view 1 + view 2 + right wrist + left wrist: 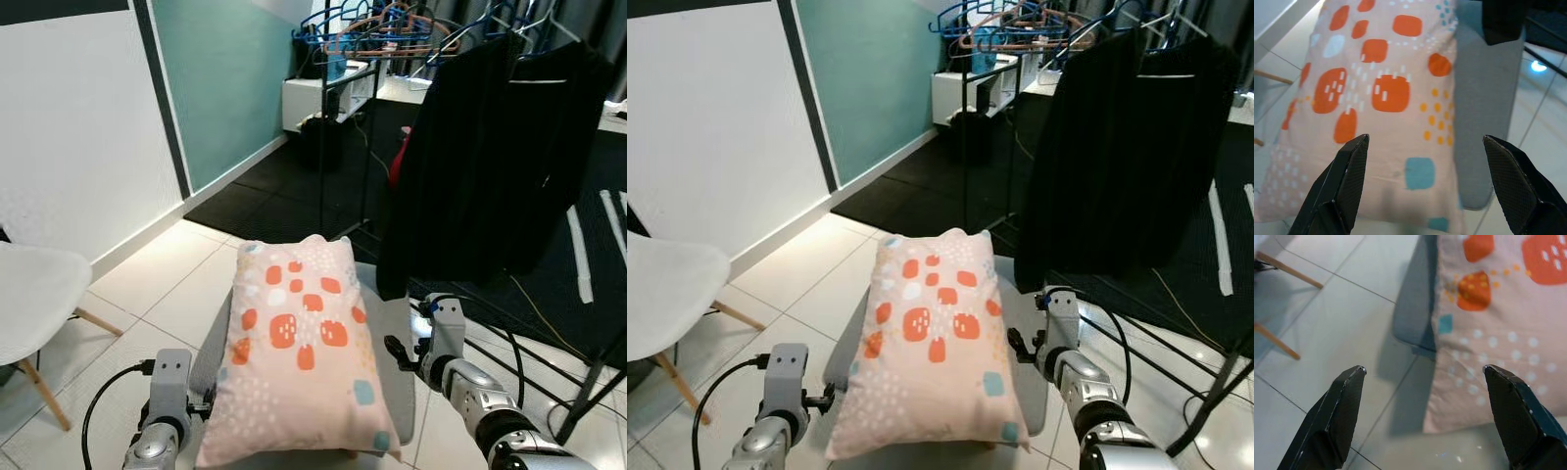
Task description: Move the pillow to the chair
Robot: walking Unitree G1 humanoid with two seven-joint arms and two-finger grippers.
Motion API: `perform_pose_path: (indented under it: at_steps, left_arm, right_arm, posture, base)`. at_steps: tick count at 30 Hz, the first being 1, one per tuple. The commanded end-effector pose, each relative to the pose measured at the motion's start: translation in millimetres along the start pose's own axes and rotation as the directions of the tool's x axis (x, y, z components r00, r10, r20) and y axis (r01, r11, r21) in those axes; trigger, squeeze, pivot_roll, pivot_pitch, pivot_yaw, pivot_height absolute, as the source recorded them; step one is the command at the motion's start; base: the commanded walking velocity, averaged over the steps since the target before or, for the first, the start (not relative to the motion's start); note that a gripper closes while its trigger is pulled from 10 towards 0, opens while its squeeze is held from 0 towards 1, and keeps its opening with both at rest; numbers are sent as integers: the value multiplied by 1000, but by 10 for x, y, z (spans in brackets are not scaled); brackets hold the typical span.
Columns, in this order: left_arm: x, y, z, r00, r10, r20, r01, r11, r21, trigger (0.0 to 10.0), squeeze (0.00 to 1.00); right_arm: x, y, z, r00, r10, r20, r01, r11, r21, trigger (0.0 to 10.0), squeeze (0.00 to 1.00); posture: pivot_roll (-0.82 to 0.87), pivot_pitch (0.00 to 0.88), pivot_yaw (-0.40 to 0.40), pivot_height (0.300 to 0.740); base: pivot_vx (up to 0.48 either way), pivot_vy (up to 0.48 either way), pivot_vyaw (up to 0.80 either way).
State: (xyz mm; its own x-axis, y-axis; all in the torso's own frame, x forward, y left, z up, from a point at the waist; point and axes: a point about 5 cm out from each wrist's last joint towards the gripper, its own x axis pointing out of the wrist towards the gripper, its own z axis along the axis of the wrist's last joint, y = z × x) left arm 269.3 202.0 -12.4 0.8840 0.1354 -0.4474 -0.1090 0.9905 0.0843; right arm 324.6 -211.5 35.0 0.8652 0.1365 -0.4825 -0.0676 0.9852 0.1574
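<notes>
Tiled floor [147, 294], white chair [34, 294] off left. Pillow [299, 352] lying on grey seat [1484, 122]. Left gripper [1422, 377] and right gripper [1425, 147] both spread wide, flanking it. Best squeezed evenly from both sides, lifted level.

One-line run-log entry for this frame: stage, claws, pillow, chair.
stage: pre-grasp | left claw: open, beside pillow | right claw: open, beside pillow | pillow: on grey seat | white chair: robot's left

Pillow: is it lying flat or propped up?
Flat. The pillow lies face up along the grey seat, patterned side showing, its near end overhanging the seat's front edge.
</notes>
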Motion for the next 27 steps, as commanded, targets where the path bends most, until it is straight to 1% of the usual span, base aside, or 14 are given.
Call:
perform_pose_path:
  at_steps: [1, 6, 8, 13, 18, 23, 27]
  left_arm:
    - [-1, 27, 12, 1000, 3, 2, -3, 1000, 27, 10000, 0]
    - [-12, 47, 14, 1000, 2, 13, -2, 999, 38, 10000, 0]
    - [-21, 47, 12, 1000, 4, 17, -5, 999, 39, 10000, 0]
    - [-29, 40, 13, 1000, 8, 21, -8, 999, 37, 10000, 0]
    - [-42, 37, 14, 1000, 6, 24, -7, 999, 35, 10000, 0]
    - [-46, 70, 41, 999, 8, 35, -9, 999, 40, 10000, 0]
    - [-51, 107, 81, 999, 14, 49, -16, 999, 42, 10000, 0]
  right_arm:
    - [10, 14, 11, 1000, -2, -1, 2, 1000, 24, 10000, 0]
    - [7, 11, 0, 1000, -3, 0, 3, 1000, 30, 10000, 0]
    - [-4, -22, 1, 1000, -9, -3, 9, 999, 32, 10000, 0]
    - [-17, -66, 16, 1000, -16, -2, 17, 999, 31, 10000, 0]
    - [-34, -133, 84, 999, -30, 22, 29, 999, 41, 10000, 0]
    - [-31, -128, 107, 999, -26, 33, 24, 998, 56, 10000, 0]
    - [-20, -95, 113, 999, 0, 35, -3, 997, 74, 10000, 0]
  posture:
    - [-144, 25, 0, 690]
    - [-139, 34, 3, 675]
    - [-140, 41, -3, 660]
    - [-153, 46, -5, 645]
    - [-158, 53, -1, 620]
    - [-148, 60, 4, 605]
    - [-142, 64, 6, 590]
  base:
    - [0, 0, 0]
    - [0, 0, 0]
    - [0, 0, 0]
    - [0, 0, 0]
    - [0, 0, 0]
    - [0, 0, 0]
    - [0, 0, 0]
